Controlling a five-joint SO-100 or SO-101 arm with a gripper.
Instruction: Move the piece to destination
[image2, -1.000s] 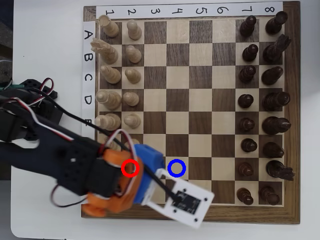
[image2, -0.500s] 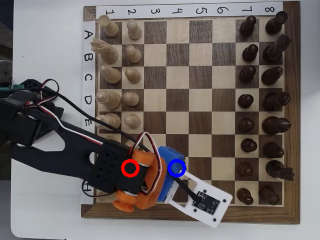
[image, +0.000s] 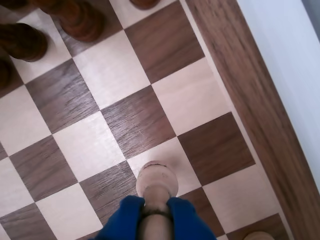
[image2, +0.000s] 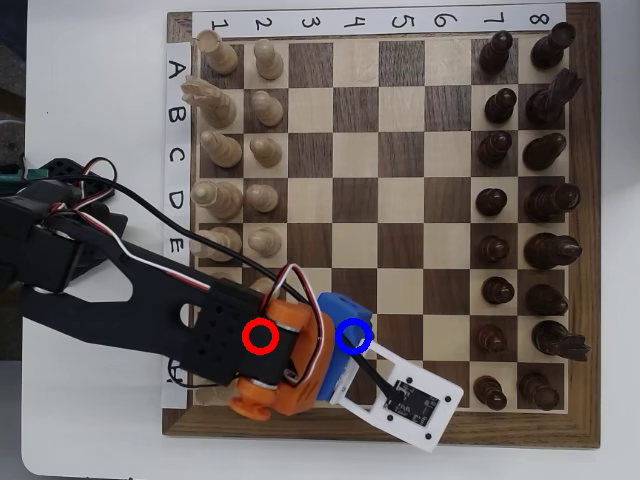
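In the wrist view the piece (image: 157, 180), a pale cream pawn with a round head, stands upright at the bottom centre. My gripper (image: 156, 216) is shut on its neck with both blue fingers (image: 124, 220). Its base shows just beyond the fingertips, but I cannot tell whether it touches the board. In the overhead view the blue gripper (image2: 342, 340) sits over the destination square (image2: 372, 322), marked with a blue ring, near the board's lower edge. The pawn is hidden there under the gripper. My black and orange arm (image2: 215, 340) covers the square with the red ring (image2: 261, 337).
Dark pieces (image2: 520, 210) fill columns 7 and 8 on the right; pale pieces (image2: 235, 150) fill columns 1 and 2 on the left. The white camera plate (image2: 408, 402) overhangs the lower rows. In the wrist view dark pieces (image: 75, 17) stand at top left, the wooden border (image: 240, 90) at right.
Over the last second the arm swung right, carrying the gripper about one square over, to the blue-ringed one. Since half a second ago it has barely moved.
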